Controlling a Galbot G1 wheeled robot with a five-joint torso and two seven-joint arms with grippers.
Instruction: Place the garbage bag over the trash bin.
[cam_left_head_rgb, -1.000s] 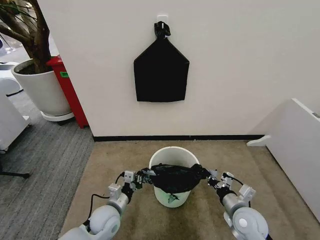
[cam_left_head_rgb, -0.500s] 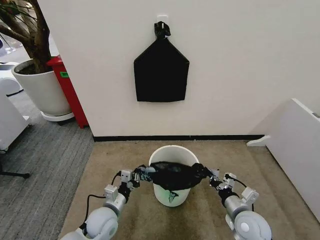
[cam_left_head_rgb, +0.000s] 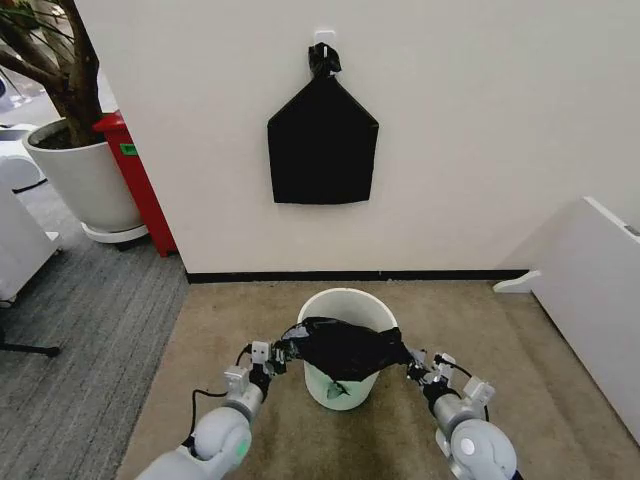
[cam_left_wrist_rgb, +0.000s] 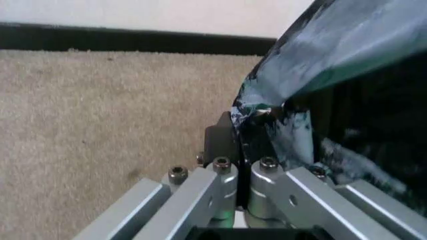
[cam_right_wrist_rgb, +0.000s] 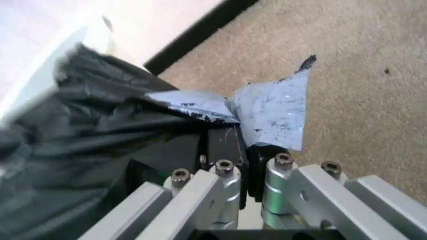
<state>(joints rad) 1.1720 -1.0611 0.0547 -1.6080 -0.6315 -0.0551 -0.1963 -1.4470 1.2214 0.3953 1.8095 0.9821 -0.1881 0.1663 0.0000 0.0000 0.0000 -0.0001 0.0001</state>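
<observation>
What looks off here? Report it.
The garbage bag isn't seated: it hangs stretched between the left gripper and right gripper, covering just the near part of the trash bin, whose far rim is bare. Nothing is spilled or broken.

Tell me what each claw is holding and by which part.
Both hold the garbage bag by its edge: left claw on the left side, right claw on the right, stretched over the trash bin.

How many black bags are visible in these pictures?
2. The garbage bag is stretched over the trash bin between left gripper and right gripper; a flat black bag hangs on the wall.
</observation>
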